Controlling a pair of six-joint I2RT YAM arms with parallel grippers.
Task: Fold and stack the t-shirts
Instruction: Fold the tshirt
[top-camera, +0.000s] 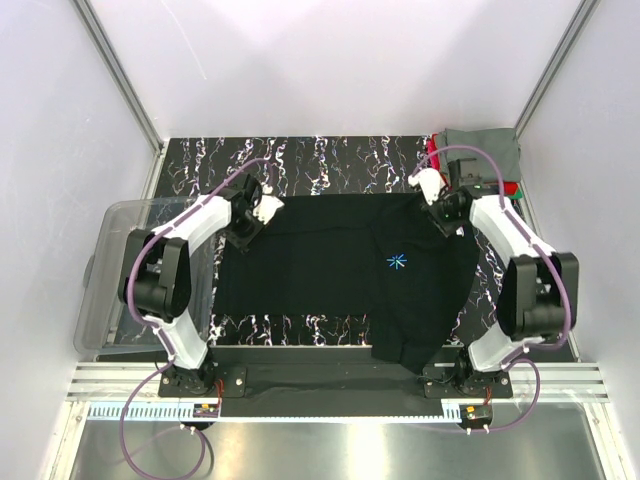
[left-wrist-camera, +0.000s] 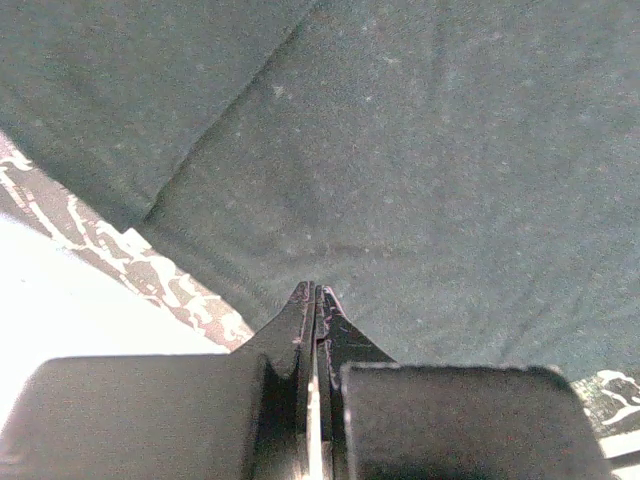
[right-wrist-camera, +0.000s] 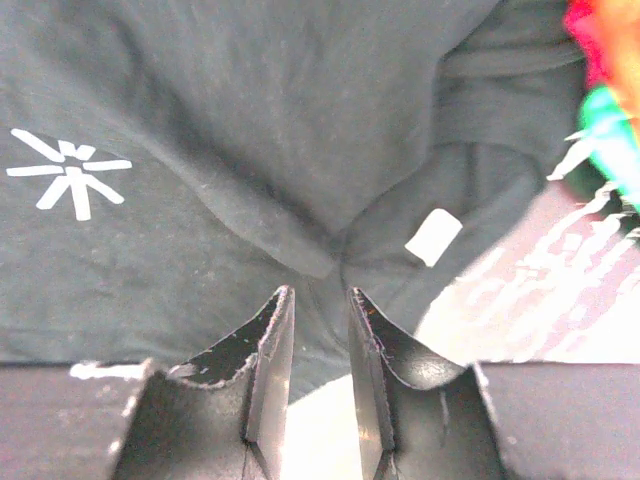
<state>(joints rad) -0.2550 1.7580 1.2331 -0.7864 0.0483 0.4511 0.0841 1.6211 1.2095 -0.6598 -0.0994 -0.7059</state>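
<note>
Black t-shirt (top-camera: 330, 265): matt soft cloth, faintly fuzzy, creased near the white tag (right-wrist-camera: 433, 237). Table (top-camera: 330, 155) beyond the shirt: glossy black marbled surface with white veins. Bin (top-camera: 105, 290) left of the shirt: clear smooth plastic.

White walls (top-camera: 330, 60), black marbled tabletop (top-camera: 330, 155), clear bin (top-camera: 110, 290) left.

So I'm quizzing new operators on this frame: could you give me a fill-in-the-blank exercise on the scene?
1. The shirt spread on the table is ____.
2. The left gripper's jaws are ____.
3. The folded stack lies at the table's far ____ corner.
4. The clear plastic bin stands on the ____ side.

Missing words: black; shut; right; left
</note>
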